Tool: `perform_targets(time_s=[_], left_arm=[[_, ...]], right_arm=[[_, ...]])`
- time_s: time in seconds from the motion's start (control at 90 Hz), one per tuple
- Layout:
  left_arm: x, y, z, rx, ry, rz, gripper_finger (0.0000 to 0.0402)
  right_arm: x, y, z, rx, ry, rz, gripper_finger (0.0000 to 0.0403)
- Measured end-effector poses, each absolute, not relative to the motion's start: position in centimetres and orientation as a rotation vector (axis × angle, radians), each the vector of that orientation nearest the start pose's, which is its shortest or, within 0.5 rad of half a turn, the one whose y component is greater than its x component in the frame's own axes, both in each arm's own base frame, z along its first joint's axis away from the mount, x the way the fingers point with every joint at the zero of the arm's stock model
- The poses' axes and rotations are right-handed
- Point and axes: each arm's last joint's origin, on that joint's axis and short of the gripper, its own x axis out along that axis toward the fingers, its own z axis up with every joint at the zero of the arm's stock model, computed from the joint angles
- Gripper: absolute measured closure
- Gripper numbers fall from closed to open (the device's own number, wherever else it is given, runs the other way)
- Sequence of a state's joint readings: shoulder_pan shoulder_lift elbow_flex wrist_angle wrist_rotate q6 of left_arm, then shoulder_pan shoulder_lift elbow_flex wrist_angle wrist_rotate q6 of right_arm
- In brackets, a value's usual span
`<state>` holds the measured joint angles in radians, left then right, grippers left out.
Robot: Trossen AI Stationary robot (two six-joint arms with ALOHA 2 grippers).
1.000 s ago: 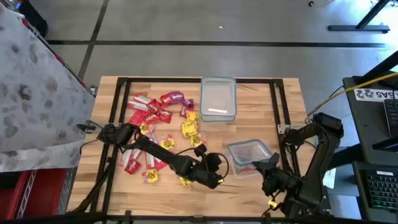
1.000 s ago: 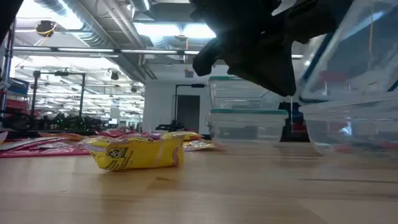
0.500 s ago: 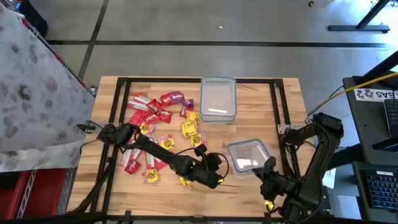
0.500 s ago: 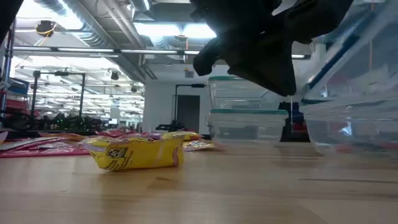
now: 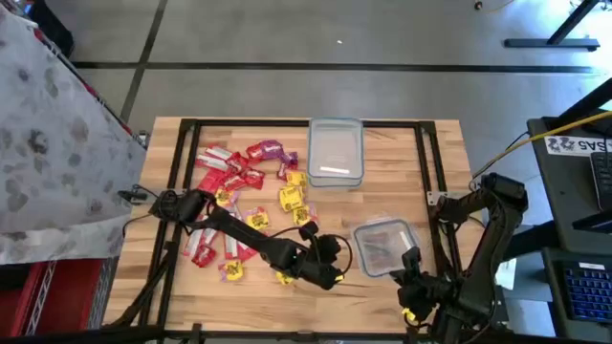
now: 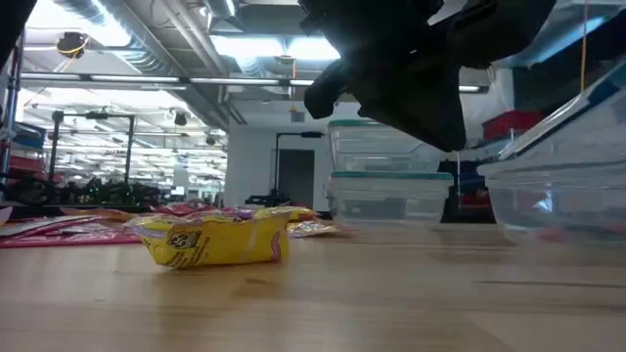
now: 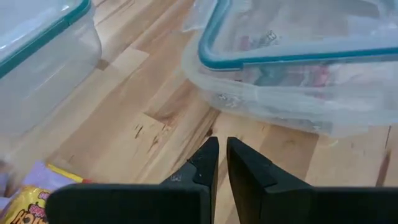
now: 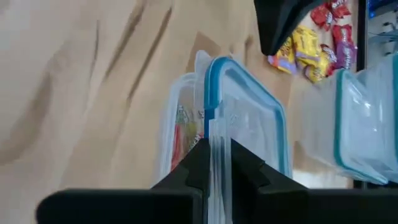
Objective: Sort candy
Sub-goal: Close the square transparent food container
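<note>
Lid (image 5: pixel 383 245) shifted, tilted over tub | right end effector (image 8: pixel 215 163) clamps lid | left end effector (image 7: pixel 222 163) closed beside candy (image 5: pixel 285 277)

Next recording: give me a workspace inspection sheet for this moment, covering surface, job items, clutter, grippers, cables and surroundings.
Surface: wooden table, black frame rails across it.
Job's things: candy, red, yellow and purple packets scattered on the table's left half; some red packets inside the near container.
Clutter: far container, lidded, at the back centre.
Grippers: left gripper shut, empty, low over the table beside the near container; right gripper shut on the lid of the near container.
Cables: yellow cable at right.
Surroundings: patterned cloth at left, keyboard at right.
</note>
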<state>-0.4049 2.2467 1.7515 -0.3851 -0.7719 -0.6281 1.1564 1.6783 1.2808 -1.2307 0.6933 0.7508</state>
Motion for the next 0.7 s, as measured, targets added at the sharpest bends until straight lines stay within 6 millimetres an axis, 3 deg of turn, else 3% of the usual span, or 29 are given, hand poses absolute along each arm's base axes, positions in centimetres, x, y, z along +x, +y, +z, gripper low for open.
perform_targets(time_s=[0.256,0.7], left_arm=[[45.4,-17.3,17.8,-0.103,0.588,0.548,0.0385],[45.4,-17.3,17.7,-0.101,0.588,0.550,0.0385]], right_arm=[[13.7,25.7,24.1,-0.648,0.785,-0.159,0.0393],[13.6,24.8,24.6,-0.871,0.686,-0.208,0.0400]])
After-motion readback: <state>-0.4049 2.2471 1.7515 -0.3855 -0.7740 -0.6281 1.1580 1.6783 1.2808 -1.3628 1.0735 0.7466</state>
